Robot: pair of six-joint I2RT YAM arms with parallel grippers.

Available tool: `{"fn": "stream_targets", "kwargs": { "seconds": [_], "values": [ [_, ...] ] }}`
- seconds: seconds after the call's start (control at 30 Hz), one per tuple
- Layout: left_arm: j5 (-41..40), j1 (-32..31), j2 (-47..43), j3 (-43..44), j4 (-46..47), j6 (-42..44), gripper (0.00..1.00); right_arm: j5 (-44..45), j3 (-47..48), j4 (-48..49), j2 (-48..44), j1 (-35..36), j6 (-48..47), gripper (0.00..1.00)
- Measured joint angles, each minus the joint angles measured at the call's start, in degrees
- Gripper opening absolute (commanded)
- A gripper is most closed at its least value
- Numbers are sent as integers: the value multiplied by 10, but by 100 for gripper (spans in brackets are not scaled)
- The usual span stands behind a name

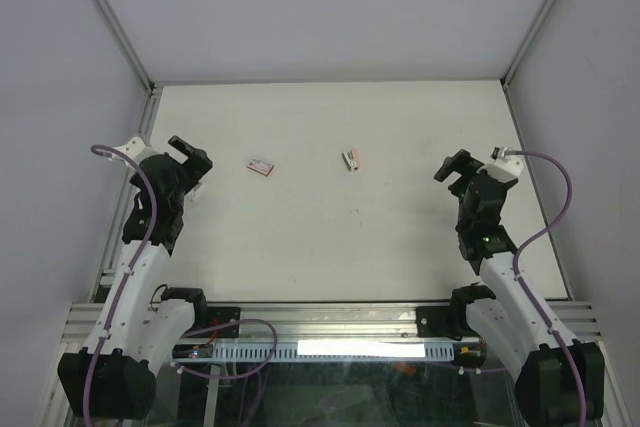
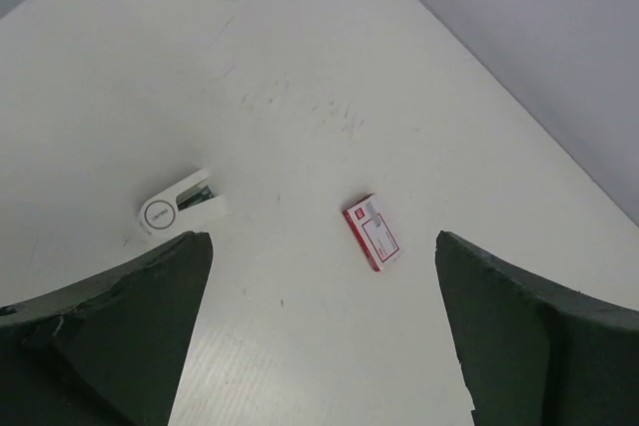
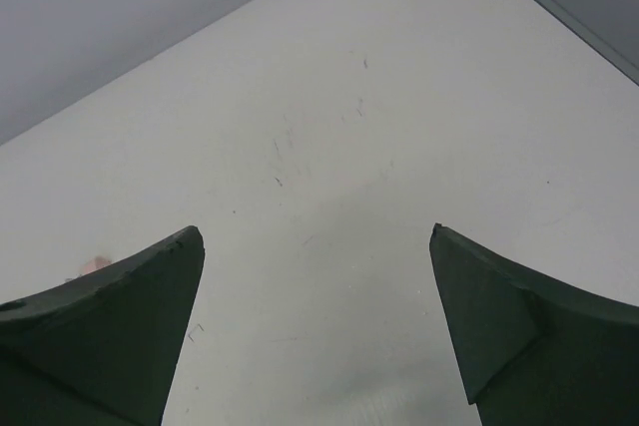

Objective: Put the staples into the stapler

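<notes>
Loading has not begun: the left tool point(image 2: 321, 241) and right tool point(image 3: 315, 231) both gape wide, empty. The sleeve of staples point(image 1: 262, 166) and the stapler point(image 1: 351, 159) lie apart toward the surface's point(image 1: 330, 247) far edge. Next, probably, a reach for the seemingly closed sleeve.

Light: bright, even, diffuse, from overhead | Shadows: faint, soft, under the arms point(image 1: 150, 222) on the white table point(image 1: 330, 232) | Glare: washed-out white strip point(image 1: 370, 349) bottom centre, overhead view | Focus: wrist views crisp on tabletop, dark fingers point(image 2: 110, 346) underexposed
</notes>
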Motion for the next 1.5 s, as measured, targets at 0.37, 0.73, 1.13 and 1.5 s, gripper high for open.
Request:
{"fn": "stream_targets", "kwargs": {
  "seconds": [0.37,0.73,1.13,1.5],
  "values": [
    [79,0,25,145,-125,68,99,-33,7,-39,0,0,15,100],
    [207,48,290,188,-131,246,99,-210,99,-85,42,0,-6,99],
    [229,129,403,180,-129,275,99,-294,99,-94,54,0,-23,99],
    [229,132,427,180,-129,284,99,-310,99,-99,52,0,-25,100]
  ]
}}
